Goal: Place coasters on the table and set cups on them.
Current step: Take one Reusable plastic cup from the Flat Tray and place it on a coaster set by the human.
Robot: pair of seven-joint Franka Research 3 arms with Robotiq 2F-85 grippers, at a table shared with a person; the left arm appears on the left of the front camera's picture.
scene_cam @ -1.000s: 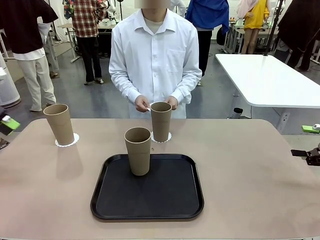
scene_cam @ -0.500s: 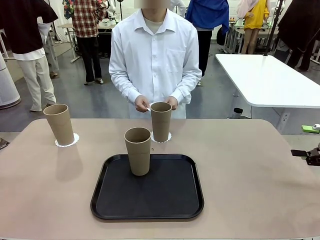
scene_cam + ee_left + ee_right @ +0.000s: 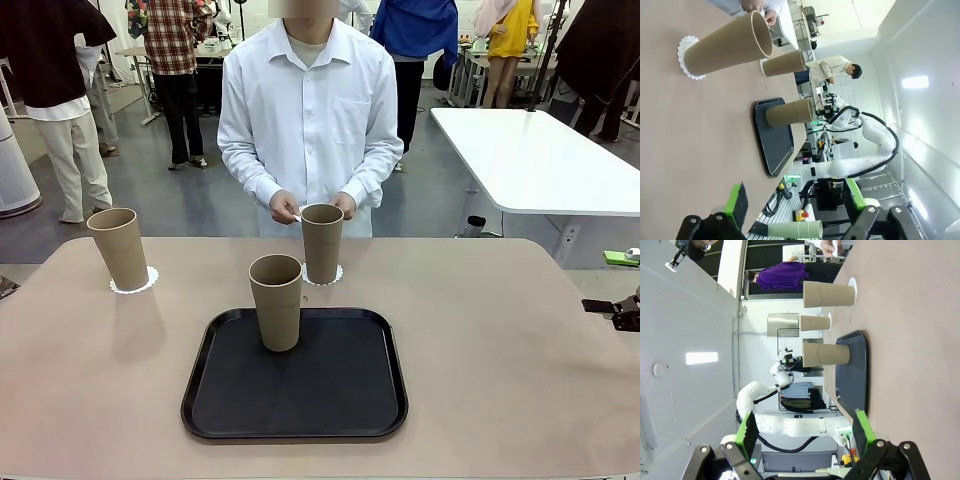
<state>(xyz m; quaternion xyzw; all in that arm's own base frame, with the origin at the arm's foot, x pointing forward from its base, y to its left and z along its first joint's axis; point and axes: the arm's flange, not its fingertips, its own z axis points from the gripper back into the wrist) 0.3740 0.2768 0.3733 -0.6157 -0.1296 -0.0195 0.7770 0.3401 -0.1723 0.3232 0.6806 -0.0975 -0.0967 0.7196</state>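
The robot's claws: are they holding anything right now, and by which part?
No. The left gripper and right gripper are both open and empty. The person's hand pinches a small white piece between its fingers.

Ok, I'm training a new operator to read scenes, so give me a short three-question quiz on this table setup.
1. Count: how many of the three tall tan tapered tumblers stand on round white lacy paper coasters?
2. Multiple choice: the tumbler nearest the robot stands on: A) a coaster; B) the black rounded rectangular tray; C) another tumbler.
3. True or false: the left gripper and the right gripper each grip a tumbler.
Key: 1) two; 2) B; 3) false, both are open and empty.
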